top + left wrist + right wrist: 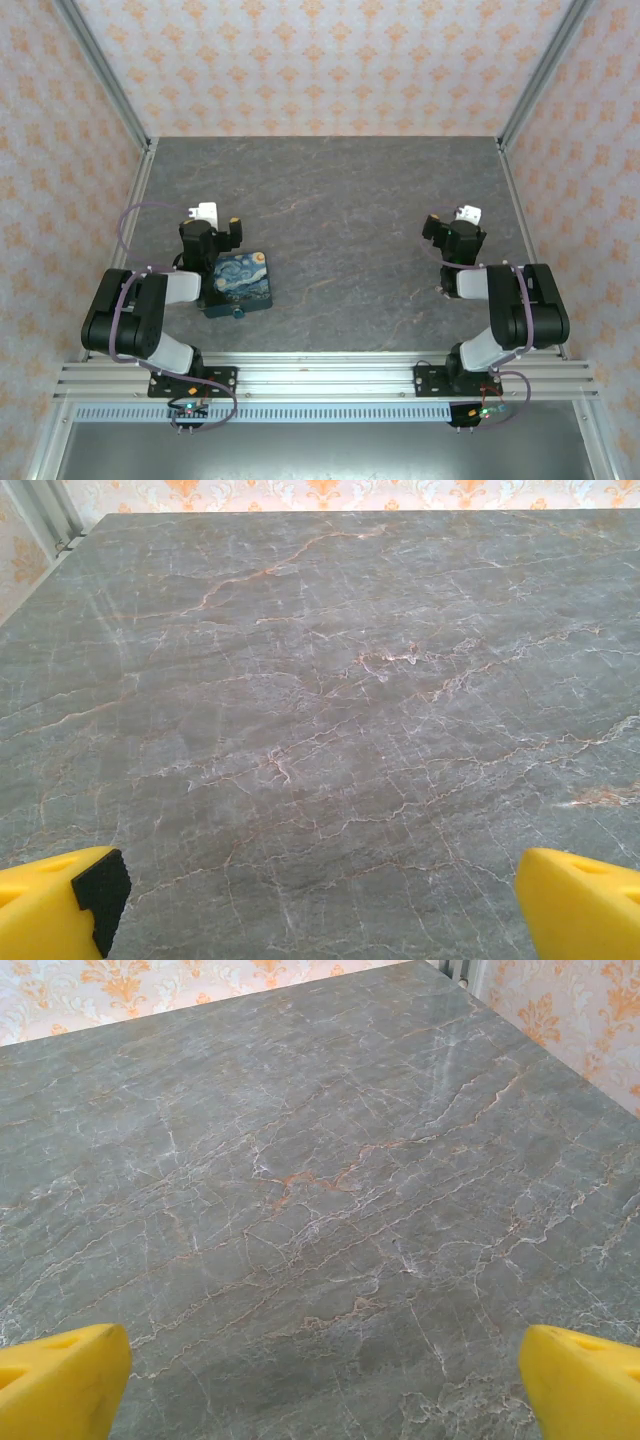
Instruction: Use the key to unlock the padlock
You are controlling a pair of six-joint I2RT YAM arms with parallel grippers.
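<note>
A square box with a starry-night print on top lies flat on the grey marble table (340, 200) just right of my left arm's forearm. A small teal bit (238, 313) sticks out at its near edge; I cannot tell whether this is the key. My left gripper (214, 226) (320, 915) sits just behind and left of the box. It points toward the far wall and is open, with bare table between its yellow fingertips (60, 900). My right gripper (452, 228) (325, 1385) is at the right side, open over bare table.
Patterned walls and metal frame posts (120, 110) close in the table on three sides. The aluminium rail (330, 378) carrying both arm bases runs along the near edge. A wide stretch of marble lies between and beyond the two grippers.
</note>
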